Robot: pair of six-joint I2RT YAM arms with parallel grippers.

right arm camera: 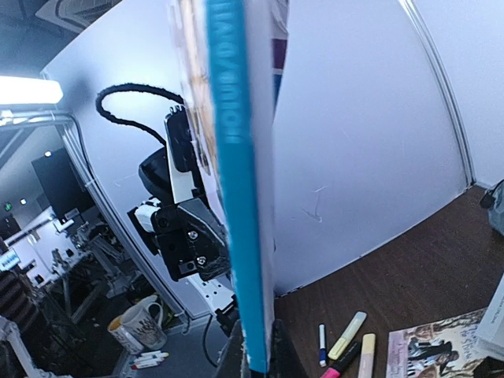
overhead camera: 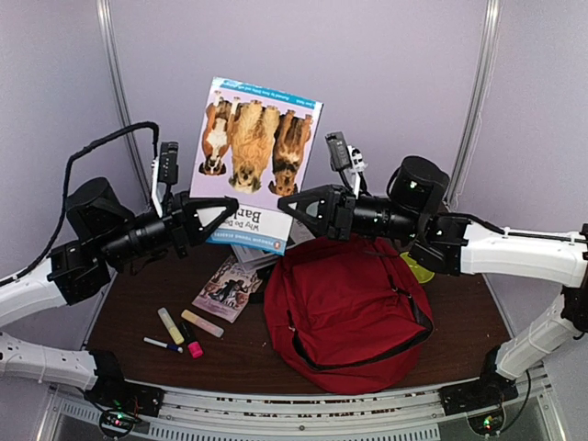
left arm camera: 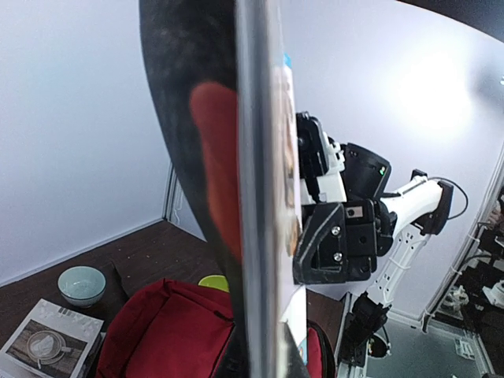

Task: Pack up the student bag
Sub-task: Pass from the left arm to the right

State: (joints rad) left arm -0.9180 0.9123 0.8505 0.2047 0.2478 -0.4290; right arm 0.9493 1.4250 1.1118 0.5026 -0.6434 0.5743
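Teal bowl [left arm camera: 82, 285] only in left-wrist view; left gripper [overhead camera: 234, 213], right gripper [overhead camera: 283, 200] tight on book [overhead camera: 257, 138].

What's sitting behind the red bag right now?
A yellow-green item peeks over the bag's far edge; a pale bowl sits farther back. From above, the right arm and book cover most of that area.

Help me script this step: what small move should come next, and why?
Probably open the left pincer: both pincers clamp the book by its opposite side edges, and the right pincer sits nearer the bag, so it could lower the book alone.
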